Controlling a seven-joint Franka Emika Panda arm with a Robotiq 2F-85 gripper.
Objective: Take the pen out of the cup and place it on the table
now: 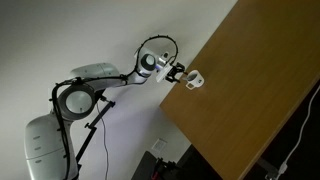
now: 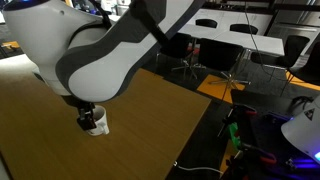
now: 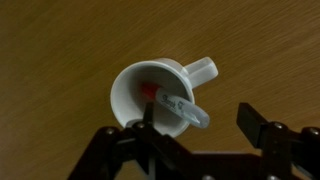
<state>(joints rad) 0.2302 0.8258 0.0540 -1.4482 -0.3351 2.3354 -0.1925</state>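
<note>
Pen (image 3: pixel 170 101) is what all this is about, and it is not out yet. It sits in the cup, so I'd put the job at the reach-and-grip step, with nothing lifted. Biggest first: the table (image 2: pixel 170 125) is a broad, plain top of light-brown wood, and in an exterior view (image 1: pixel 250 90) the work is going on close to one of its edges. The arm (image 2: pixel 110 50) bulks white across an exterior view, bent down over that spot. Below it hangs the gripper (image 3: pixel 203 125), and from the wrist view its two dark fingers (image 3: pixel 255 122) stand wide apart with nothing held between them. One rises right at the cup's rim; the other is out over bare wood. The cup (image 3: pixel 125 85) is small and white, its mouth open toward the wrist camera and its stubby handle (image 3: pixel 203 68) pointing away from the gripper. In both exterior views it shows clearly as a white cup right at the gripper's fingers, though I can't say from there whether they touch. The pen's red end lies down inside the cup, and its paler end leans out over the rim on the gripper's side. That end is between the fingers, though nearer one than the other. To my eye the next move calls for a small shift to centre that pale end in the gap. Then the fingers should close on the pen alone — not the rim — and draw it up along its lean so the light cup isn't dragged or tipped.
</note>
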